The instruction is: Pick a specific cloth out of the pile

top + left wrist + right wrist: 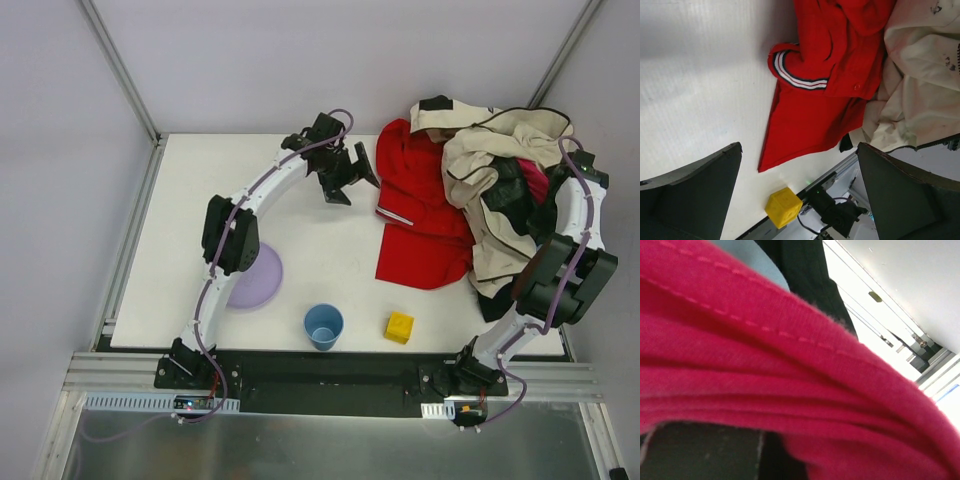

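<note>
Left tool (352, 187) beside near-far cloth (422, 235)

The left tool (799, 148) stands wide open, and its 2 dark fingers (695, 195) fill the lower corners above the white table (700, 75). Beyond them the red cloth (840, 90) lies spread on the table, with 1 striped cuff (796, 76) at its left side. At the right the pile (925, 75), here cream fabric with dark spots, touches the cloth. A yellow cube (783, 206) sits near the table edge, apart from the cloth.
</note>
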